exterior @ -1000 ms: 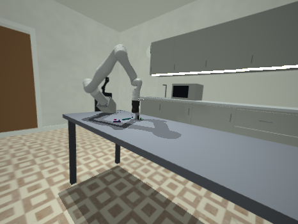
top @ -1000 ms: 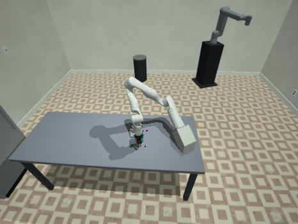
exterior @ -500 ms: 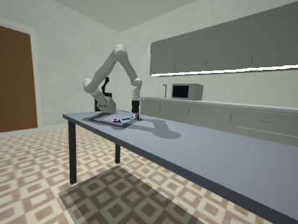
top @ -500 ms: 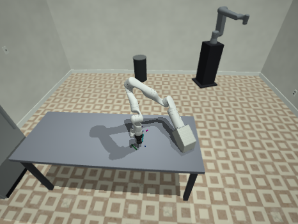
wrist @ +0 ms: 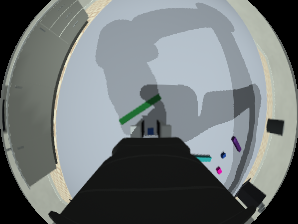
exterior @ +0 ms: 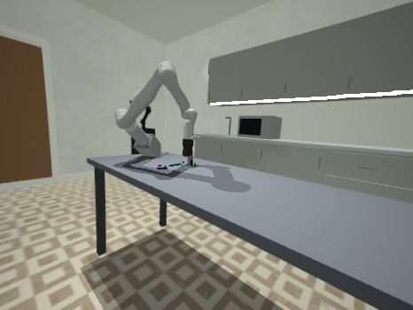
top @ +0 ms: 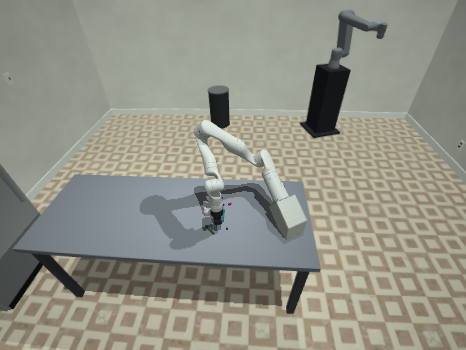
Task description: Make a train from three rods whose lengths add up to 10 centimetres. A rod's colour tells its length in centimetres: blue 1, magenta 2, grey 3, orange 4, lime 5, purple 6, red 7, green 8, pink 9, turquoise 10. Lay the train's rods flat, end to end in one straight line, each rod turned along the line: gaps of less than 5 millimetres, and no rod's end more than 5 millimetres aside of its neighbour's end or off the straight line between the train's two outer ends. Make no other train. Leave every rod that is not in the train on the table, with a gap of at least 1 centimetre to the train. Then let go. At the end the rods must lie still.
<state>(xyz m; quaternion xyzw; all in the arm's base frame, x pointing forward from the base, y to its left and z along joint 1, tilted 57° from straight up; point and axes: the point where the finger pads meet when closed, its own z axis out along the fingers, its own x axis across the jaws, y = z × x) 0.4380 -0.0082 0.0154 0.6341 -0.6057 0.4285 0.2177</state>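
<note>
The gripper (top: 216, 221) hung low over the grey table (top: 100, 210), with the green rod (top: 210, 230) just in front of it and the turquoise rod (top: 224, 215), magenta rod (top: 230, 204) and blue rod (top: 227, 229) close on one side. The arm's white base block (top: 289, 216) stood further off on that same side. Toward the opposite end, the tabletop showed only the arm's shadow.
</note>
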